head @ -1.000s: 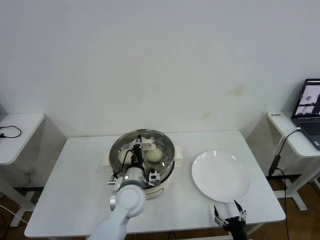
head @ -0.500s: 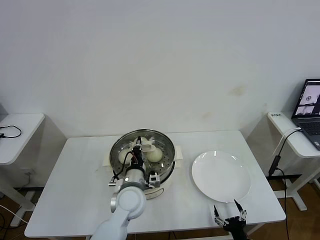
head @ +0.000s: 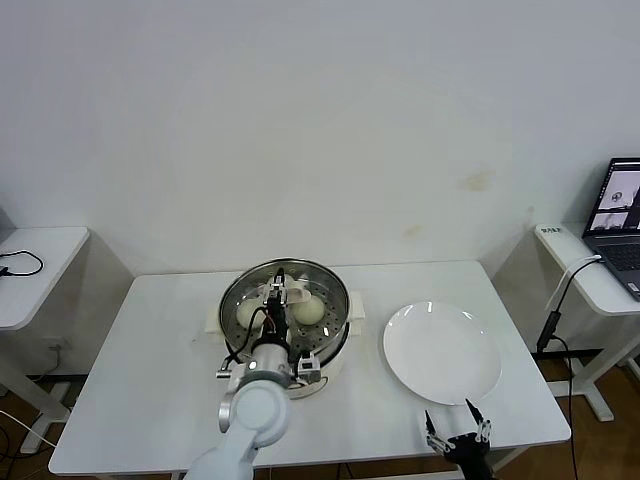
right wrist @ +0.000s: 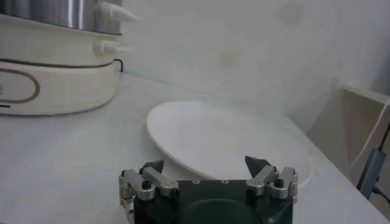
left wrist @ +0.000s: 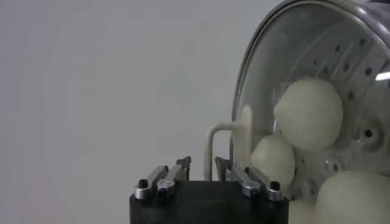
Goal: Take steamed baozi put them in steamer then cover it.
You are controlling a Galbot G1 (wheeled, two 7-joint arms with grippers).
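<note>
Since a moment ago, the left gripper [head: 281, 295] has let go of the lid handle [left wrist: 230, 139] and pulled back a little toward the robot. Its jaws now stand partly apart and hold nothing; the cream handle is still between the fingertips, not touching them.

That lid [head: 285, 300] sits on top of the steamer [head: 330, 345], which stands on the table [head: 150, 370]. The buns [left wrist: 308, 113] show through the glass, resting on the floor with the holes. At least three can be seen from the left wrist. They are in there so they can steam, and the lid keeps the heat in.

Beside the steamer, the white plate [head: 442, 352] has no buns on it. So the job looks almost done.

Low at the near edge of the table, the right gripper [head: 457, 436] waits by the plate. Its jaws are wide apart and hold nothing.
</note>
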